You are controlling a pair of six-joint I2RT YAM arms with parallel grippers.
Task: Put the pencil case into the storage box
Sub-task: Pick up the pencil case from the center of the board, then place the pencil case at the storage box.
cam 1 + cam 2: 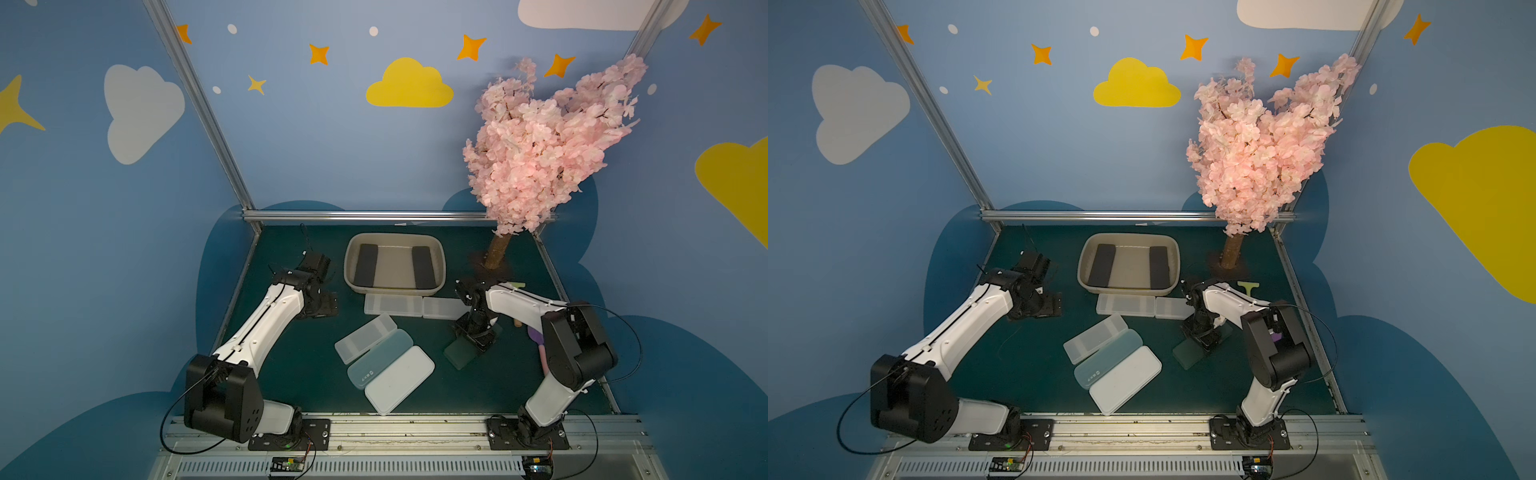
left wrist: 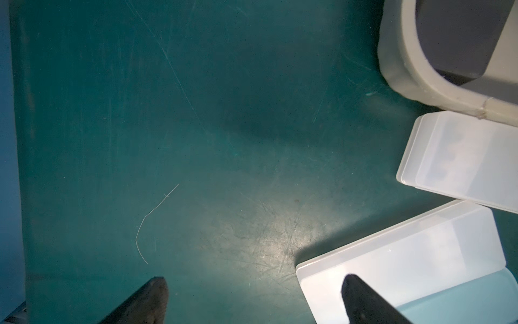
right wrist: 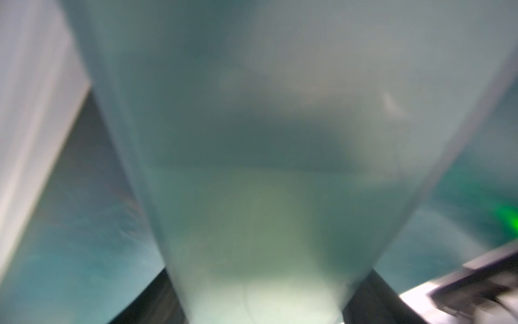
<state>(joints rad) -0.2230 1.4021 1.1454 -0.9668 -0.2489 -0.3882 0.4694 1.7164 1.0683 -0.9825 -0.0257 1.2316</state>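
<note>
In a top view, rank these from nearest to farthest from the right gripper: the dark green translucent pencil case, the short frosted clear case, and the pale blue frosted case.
1. Dark green translucent pencil case, between the right gripper's jaws.
2. Short frosted clear case, just behind.
3. Pale blue frosted case, mid-table.

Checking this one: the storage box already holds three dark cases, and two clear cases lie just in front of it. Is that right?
Not quite. The storage box holds two dark cases, not three, one at each end with bare floor between them; both top views show this. The two clear cases do lie just in front of it.
</note>
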